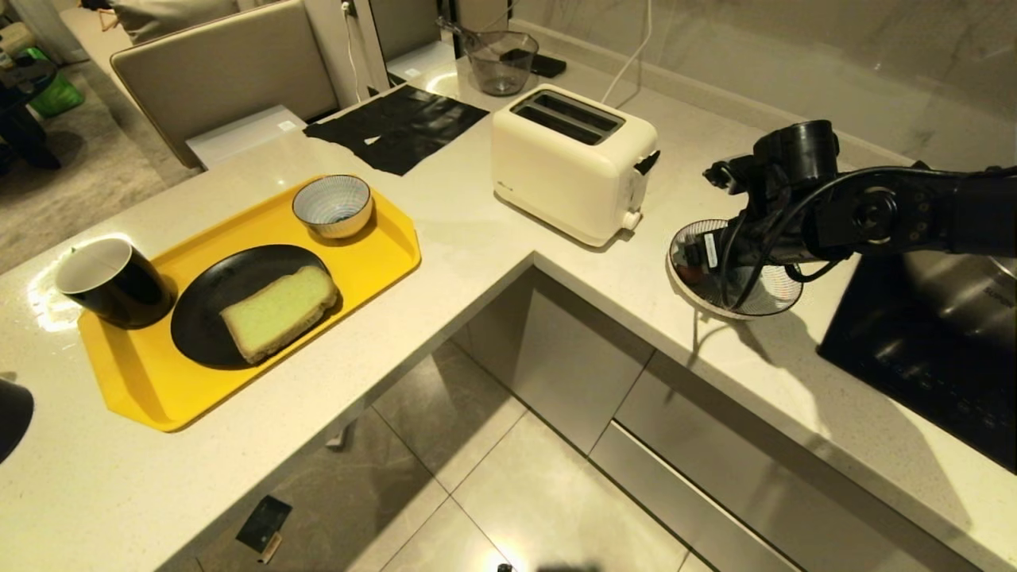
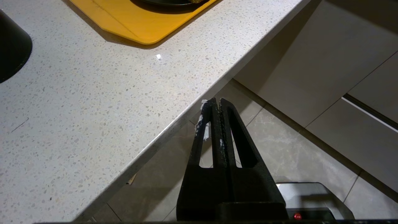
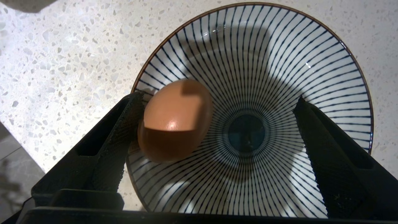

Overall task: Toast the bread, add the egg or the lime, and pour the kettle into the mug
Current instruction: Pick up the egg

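Note:
My right gripper (image 3: 217, 99) hangs open over a blue-and-white striped bowl (image 3: 279, 56) on the counter, right of the toaster. A light-brown egg (image 3: 175, 119) lies inside that bowl, close against one finger (image 3: 124, 124), with the other finger far from it. The bread (image 1: 278, 311) lies on a black plate (image 1: 206, 310) on the yellow tray (image 1: 143, 381). The mug (image 1: 111, 282) stands at the tray's left corner. The white toaster (image 1: 568, 163) has both slots empty. My left gripper (image 2: 216, 101) is shut and parked off the counter's edge. The kettle and lime are not identifiable.
A second striped bowl (image 1: 332, 205) sits on the tray's far end. A black cooktop (image 1: 914, 357) with a steel pot (image 1: 969, 294) lies at the right. A black rounded object (image 2: 12, 46) stands at the near left. The counter wraps an open floor gap.

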Controlling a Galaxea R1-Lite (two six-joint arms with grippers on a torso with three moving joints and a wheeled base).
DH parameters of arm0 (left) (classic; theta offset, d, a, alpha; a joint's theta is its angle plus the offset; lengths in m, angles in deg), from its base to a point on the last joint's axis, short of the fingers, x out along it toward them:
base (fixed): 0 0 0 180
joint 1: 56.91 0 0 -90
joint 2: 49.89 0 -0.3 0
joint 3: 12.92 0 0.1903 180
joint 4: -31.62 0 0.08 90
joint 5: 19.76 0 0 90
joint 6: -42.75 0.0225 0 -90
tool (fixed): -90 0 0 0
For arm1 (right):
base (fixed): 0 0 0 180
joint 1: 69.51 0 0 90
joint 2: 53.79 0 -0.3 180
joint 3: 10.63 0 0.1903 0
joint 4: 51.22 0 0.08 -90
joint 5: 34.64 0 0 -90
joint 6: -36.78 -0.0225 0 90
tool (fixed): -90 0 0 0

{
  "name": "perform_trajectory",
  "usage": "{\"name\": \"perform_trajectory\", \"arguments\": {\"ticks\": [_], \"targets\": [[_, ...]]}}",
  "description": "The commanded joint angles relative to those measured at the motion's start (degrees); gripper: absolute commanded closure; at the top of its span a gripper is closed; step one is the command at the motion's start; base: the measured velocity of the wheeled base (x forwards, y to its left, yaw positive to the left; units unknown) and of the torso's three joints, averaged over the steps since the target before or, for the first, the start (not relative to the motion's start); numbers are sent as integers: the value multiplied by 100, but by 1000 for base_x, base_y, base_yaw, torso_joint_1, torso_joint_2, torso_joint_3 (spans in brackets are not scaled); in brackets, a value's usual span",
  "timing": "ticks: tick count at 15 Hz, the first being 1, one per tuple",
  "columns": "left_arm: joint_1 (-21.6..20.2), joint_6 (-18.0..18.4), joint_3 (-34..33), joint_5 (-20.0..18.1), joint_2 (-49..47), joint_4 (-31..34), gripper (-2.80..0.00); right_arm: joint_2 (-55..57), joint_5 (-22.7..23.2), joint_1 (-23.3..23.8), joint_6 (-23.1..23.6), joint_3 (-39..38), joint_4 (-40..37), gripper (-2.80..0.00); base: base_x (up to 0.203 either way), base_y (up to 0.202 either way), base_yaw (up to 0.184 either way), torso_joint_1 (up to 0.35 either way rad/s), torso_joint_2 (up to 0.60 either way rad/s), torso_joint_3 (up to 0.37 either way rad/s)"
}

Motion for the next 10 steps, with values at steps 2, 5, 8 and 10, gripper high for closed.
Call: {"name": "perform_trajectory", "arguments": {"ticks": [2, 5, 8, 10], "targets": [[3, 0, 0, 4, -4, -3, 0, 102, -9, 31, 19, 82, 1, -280, 0, 0, 0, 0, 0, 0], [-4, 0, 0, 3, -4, -3, 0, 120, -28, 32, 36, 83, 1, -280, 0, 0, 0, 0, 0, 0], [-5, 0, 0, 4, -4, -3, 0, 120, -31, 40, 38, 58, -8, -280, 0, 0, 0, 0, 0, 0], [3, 0, 0, -2, -4, -3, 0, 120, -31, 40, 38, 39, -8, -280, 0, 0, 0, 0, 0, 0]]}}
